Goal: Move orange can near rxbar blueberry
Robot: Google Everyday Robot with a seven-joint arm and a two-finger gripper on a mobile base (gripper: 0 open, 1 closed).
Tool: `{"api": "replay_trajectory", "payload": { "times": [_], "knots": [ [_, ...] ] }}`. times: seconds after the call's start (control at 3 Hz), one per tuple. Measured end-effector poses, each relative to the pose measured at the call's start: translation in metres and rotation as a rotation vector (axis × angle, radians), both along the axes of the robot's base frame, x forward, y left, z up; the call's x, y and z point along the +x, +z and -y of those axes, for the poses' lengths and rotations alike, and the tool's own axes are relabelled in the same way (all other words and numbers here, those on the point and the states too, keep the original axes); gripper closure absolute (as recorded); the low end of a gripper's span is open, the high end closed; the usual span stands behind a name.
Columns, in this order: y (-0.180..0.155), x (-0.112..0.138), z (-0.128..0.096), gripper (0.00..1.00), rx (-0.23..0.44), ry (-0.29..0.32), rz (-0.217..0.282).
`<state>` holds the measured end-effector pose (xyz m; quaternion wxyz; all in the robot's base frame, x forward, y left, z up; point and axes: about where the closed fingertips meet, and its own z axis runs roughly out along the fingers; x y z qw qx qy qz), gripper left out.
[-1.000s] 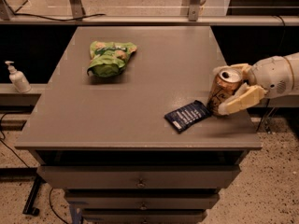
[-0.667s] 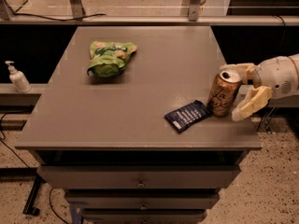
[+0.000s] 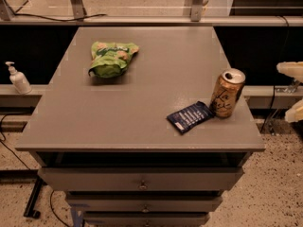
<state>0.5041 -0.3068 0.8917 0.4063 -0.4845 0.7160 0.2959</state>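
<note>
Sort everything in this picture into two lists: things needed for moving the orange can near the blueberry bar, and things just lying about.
Job in hand:
orange can, standing beside the rxbar blueberry
tool, open, off the right edge of the table

Lying about:
green snack bag
white pump bottle, left of the table

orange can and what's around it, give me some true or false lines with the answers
1. The orange can stands upright on the table. True.
2. The gripper is clamped on the orange can. False: it is open, off the table's right edge, apart from the can.
3. The rxbar blueberry lies flat just left of the can. True.
4. The green snack bag lies between the can and the bar. False: it lies far off, toward the table's back left.
5. The pump bottle stands on the table. False: it stands on a ledge to the table's left.
</note>
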Motion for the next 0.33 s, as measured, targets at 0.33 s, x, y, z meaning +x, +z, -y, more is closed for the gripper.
{"api": "replay_trajectory", "payload": {
  "times": [0.33],
  "knots": [
    [0.0044,0.0028,0.0058,0.0,-0.006,-0.015,0.013]
  ]
}}
